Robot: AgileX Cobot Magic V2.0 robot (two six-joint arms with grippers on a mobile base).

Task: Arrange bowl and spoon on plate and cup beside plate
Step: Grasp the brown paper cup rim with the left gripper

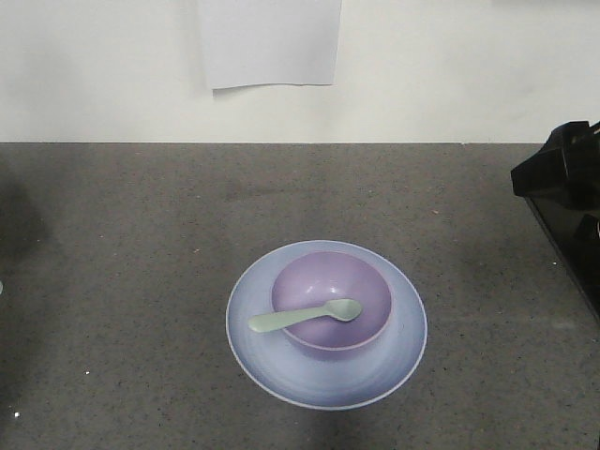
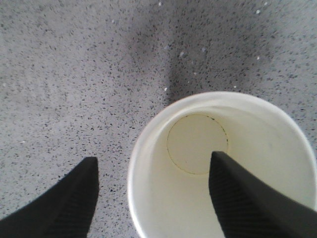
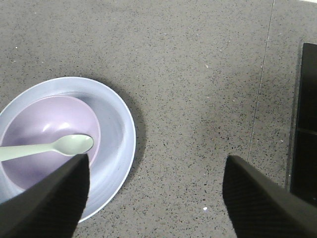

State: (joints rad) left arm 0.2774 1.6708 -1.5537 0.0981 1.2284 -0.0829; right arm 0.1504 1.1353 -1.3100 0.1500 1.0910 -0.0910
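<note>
On the plate: bowl with spoon across it, done; cup outstanding, off to my left.
Left gripper straddles the cup's rim, one finger inside, grip unconfirmed; right gripper wide, empty. Next, I judge: close, carry, set beside plate.

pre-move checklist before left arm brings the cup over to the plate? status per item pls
1. Bowl seated on plate: ok.
2. Spoon in bowl, handle over the rim: ok.
3. Left gripper straddling the cup wall, one finger inside, one outside: ok.
4. Left jaws closed on the wall: not ok, the outer finger stands clear of it.
5. Cup upright and empty: ok, bare bottom visible in the left wrist view.
6. Right gripper out of the way: ok, open and empty over the countertop beside the plate; where the cup is relative to the plate: to my left of it.
</note>
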